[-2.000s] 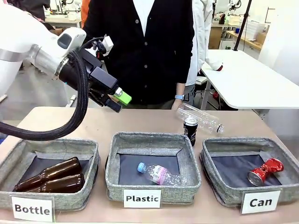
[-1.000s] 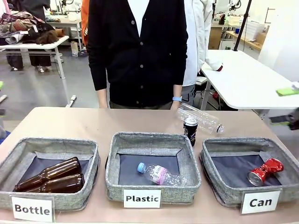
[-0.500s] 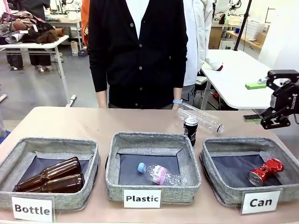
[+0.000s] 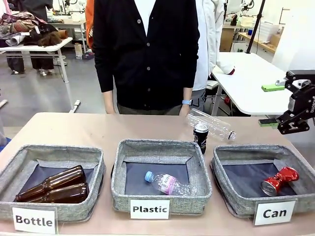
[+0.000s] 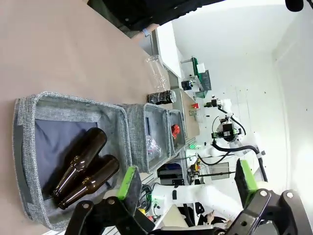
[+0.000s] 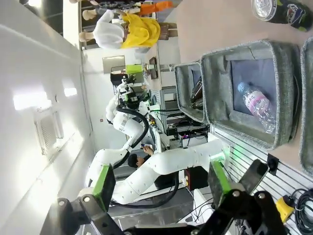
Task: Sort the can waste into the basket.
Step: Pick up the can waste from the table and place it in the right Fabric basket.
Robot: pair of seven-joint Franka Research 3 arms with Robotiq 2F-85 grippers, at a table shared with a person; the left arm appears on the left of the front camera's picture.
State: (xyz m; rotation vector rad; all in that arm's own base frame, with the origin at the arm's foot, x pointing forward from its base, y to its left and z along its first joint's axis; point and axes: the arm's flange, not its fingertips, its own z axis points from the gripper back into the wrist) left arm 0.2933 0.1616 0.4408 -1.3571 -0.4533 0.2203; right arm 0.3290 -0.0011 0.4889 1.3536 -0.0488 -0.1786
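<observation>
The task looks about half done. The crushed red can [image 4: 279,180] lies inside the basket [image 4: 221,169] labelled "Can", toward its right side. The black can [image 4: 200,137] stands upright on the surface [image 4: 98,130] behind the far right corner of the middle basket [image 4: 117,172], just beside a clear plastic bottle [image 4: 212,124] lying there. That can has yet to go in. The right arm's jaws hover wide open beyond the "Can" basket's far right corner, holding and touching nothing. The left arm's jaws, seen from its wrist, are spread wide too and empty.
</observation>
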